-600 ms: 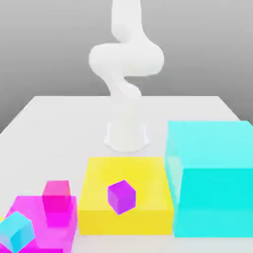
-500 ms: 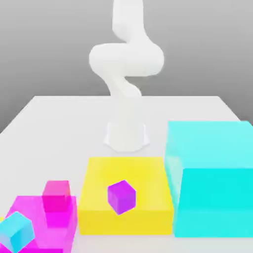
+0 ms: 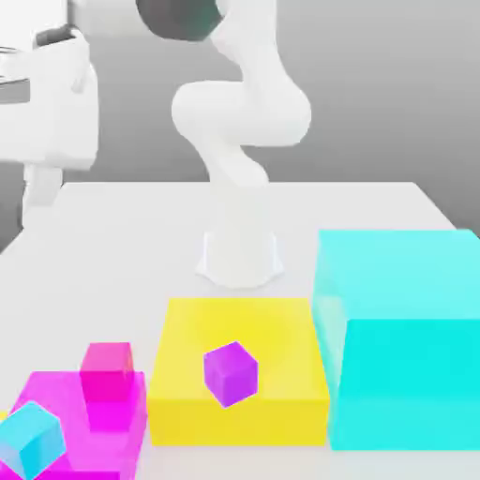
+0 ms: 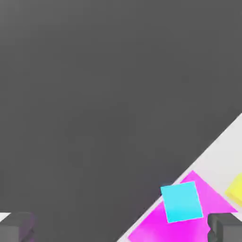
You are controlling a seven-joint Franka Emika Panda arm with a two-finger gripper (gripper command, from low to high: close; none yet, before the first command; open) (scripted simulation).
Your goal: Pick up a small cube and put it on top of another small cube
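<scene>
From the exterior view I see the white robot arm (image 3: 242, 112) rising from its base at the middle of the pale grey desk (image 3: 375, 202); its hand sits in the upper left of the frame, well above everything. In the hand view the two dark fingertips (image 4: 16, 227) stand at opposite lower corners, so the jaws are wide open and hold nothing. The small purple cube (image 3: 231, 373) rests tilted on the flat yellow block (image 3: 281, 328) in the lower middle of the exterior view; the small light-blue cube (image 3: 31, 439) lies on the flat magenta block (image 3: 56, 389) in the lower left corner, beside a small pink cube (image 3: 106, 367) on the same block; a large cyan block (image 3: 403, 319) fills the lower right, just beside the yellow one. The hand view also shows the light-blue cube (image 4: 181, 202) on the magenta block (image 4: 156, 227), lower right.
</scene>
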